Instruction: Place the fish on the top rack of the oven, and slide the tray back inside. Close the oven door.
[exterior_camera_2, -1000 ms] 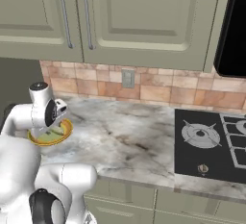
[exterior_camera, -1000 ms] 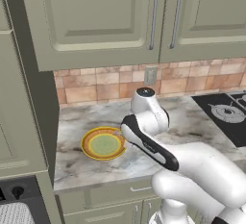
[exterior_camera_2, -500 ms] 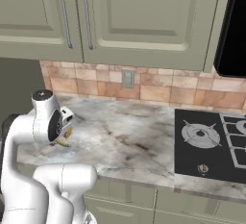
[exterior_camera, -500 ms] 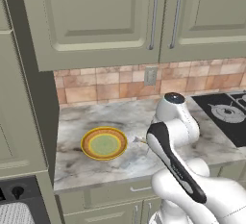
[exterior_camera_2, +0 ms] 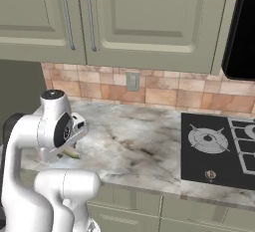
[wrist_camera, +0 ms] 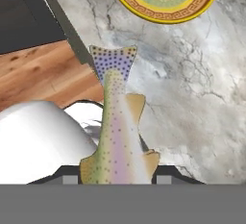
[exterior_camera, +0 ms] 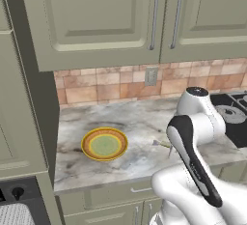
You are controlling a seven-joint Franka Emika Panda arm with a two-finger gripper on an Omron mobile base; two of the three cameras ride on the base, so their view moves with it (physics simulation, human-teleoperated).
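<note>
Over the past second the arm had swung away from the yellow plate point(exterior_camera: 104, 143) toward the stove side of the counter, carrying the fish point(wrist_camera: 116, 136) with it; the plate had stayed where it was and now sat bare on the marble.

In the hand view the gripper point(wrist_camera: 115, 179) was pinching the fish near its head end, the jaws pressed against its sides at the bottom edge. The speckled body ran from 6 o'clock straight up toward 12, ending in a spotted tail fin near the centre of the picture. The plate showed beyond the tail, at 12 to 1 o'clock, well apart from the fish. The marble counter point(wrist_camera: 192, 103) lay under the fish and to 3 o'clock, and a wooden floor point(wrist_camera: 43, 76) showed past the counter edge at 9 to 10 o'clock.

In the left base view a sliver of the fish point(exterior_camera: 162, 144) stuck out at 9 o'clock from the white forearm, above the counter point(exterior_camera: 140, 122) and at 3 o'clock from the plate. In the right base view the fish point(exterior_camera_2: 68, 152) hung under the wrist at the counter's front left edge. The black cooktop point(exterior_camera_2: 219, 149) lay at 3 o'clock, well apart from it.
</note>
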